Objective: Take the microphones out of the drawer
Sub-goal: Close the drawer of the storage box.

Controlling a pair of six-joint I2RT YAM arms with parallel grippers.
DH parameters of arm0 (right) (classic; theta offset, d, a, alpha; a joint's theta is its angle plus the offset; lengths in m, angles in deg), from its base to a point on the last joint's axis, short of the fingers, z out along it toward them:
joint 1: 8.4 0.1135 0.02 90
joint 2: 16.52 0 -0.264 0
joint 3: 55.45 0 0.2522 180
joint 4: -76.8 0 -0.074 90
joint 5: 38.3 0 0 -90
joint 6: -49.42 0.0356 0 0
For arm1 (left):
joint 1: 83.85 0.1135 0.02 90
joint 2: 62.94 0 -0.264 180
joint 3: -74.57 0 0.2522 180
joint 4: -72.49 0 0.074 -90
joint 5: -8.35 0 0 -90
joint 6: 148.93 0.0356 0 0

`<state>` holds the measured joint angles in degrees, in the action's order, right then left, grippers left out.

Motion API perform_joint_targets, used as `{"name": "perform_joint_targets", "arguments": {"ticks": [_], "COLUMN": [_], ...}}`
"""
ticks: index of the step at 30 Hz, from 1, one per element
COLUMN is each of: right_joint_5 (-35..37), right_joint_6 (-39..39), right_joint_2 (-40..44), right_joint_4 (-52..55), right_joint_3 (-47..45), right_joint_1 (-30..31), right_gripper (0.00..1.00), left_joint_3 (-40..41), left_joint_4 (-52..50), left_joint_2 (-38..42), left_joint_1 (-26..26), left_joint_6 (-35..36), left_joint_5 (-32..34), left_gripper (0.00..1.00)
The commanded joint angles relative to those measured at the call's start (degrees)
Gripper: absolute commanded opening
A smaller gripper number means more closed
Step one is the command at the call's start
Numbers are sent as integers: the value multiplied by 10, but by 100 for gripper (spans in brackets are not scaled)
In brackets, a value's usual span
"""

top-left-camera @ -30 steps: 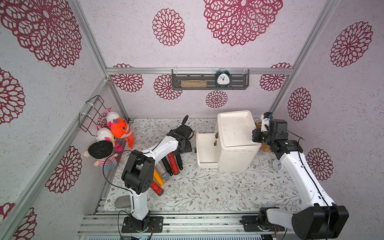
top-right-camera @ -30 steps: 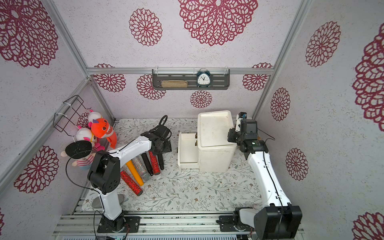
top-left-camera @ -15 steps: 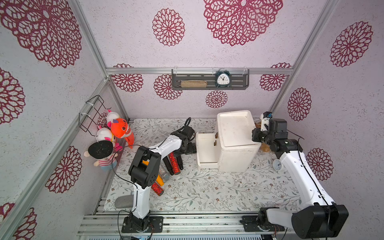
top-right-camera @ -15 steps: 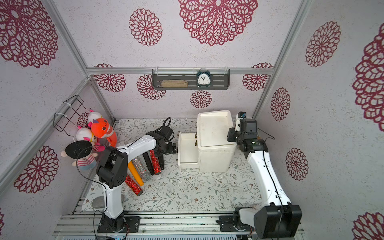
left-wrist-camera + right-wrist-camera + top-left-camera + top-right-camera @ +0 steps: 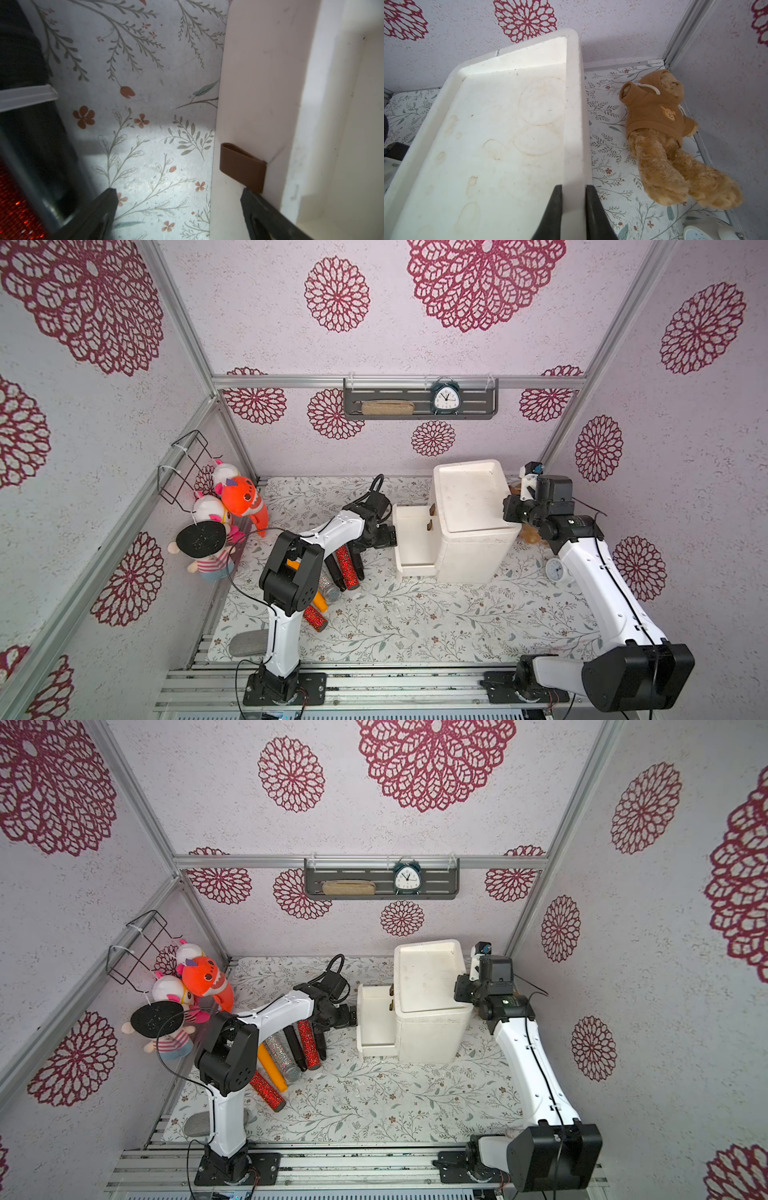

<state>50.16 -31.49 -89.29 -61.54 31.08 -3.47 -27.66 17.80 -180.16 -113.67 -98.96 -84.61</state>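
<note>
The white cabinet [image 5: 469, 497] stands mid-table with its lower drawer [image 5: 415, 531] pulled out to the left; the drawer's visible inside shows nothing. Several microphones lie side by side on the mat left of it, among them a red glitter microphone [image 5: 347, 568] [image 5: 308, 1044] and a black microphone [image 5: 293, 1048] [image 5: 41, 145]. My left gripper [image 5: 384, 533] [image 5: 347, 1016] [image 5: 178, 193] is open and empty at the drawer's front, one finger beside the brown handle [image 5: 243, 166]. My right gripper [image 5: 509, 510] [image 5: 461, 990] [image 5: 572, 187] is shut on the cabinet's top rim [image 5: 573, 104].
Plush toys [image 5: 232, 506] crowd the left wall under a wire basket [image 5: 187, 464]. A brown teddy bear [image 5: 664, 135] lies behind the cabinet at the right, a small white clock [image 5: 557, 570] beside it. A grey pad [image 5: 249, 643] lies front left.
My left gripper has opened fully and moved right, away from the microphones toward the drawer front. The right arm has not moved.
</note>
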Motion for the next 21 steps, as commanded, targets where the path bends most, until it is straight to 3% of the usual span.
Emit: {"name": "perform_joint_targets", "arguments": {"ticks": [1,21], "right_joint_5": [-52,-83], "right_joint_6": [25,16], "right_joint_2": [16,2], "right_joint_4": [-89,-84], "right_joint_3": [49,47], "right_joint_1": [12,21], "right_gripper": [0,0], "left_joint_3": [-20,-71], "left_joint_4": [37,59], "left_joint_2": [-11,-48], "left_joint_1": [-14,-31], "left_joint_6": [6,8], "left_joint_5": [-34,-70], "left_gripper": [97,97]}}
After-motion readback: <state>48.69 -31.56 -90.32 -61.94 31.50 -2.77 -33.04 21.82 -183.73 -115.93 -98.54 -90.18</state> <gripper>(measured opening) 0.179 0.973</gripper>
